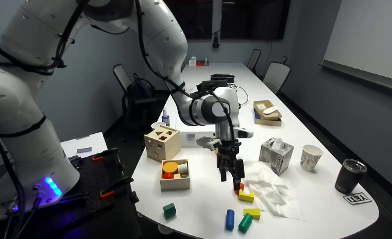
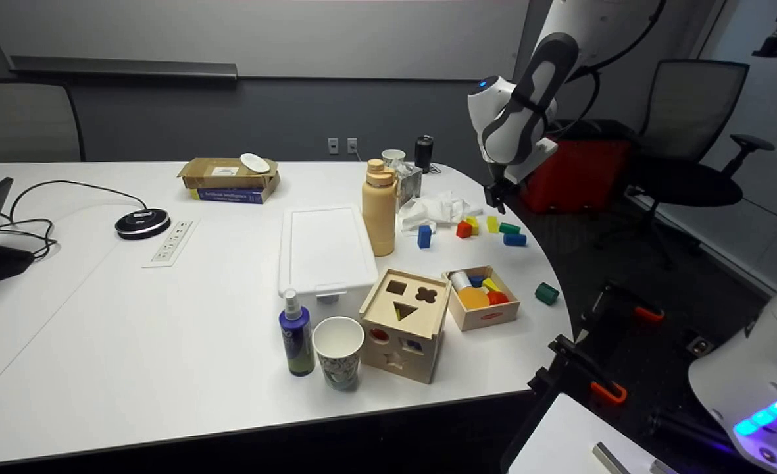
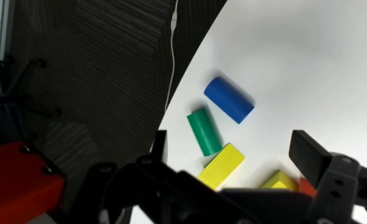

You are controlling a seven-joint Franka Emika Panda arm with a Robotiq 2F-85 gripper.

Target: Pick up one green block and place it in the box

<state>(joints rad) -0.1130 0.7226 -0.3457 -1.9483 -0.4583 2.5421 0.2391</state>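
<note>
Gripper (image 3: 228,145) hangs wide & empty over tbl (image 3: 279,77), green cyl (image 3: 204,132) on its side near tbl edge, end at yellow rect blk (image 3: 222,166) (contact unclear), so off-ctr jaw contact might roll it off before reaching low wooden box (image 1: 175,184).

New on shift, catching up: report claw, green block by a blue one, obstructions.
Claw open, empty, above table. Green block lying on table, outside box. Yellow block tight at its end, contact unclear; may crowd the grasp.
</note>
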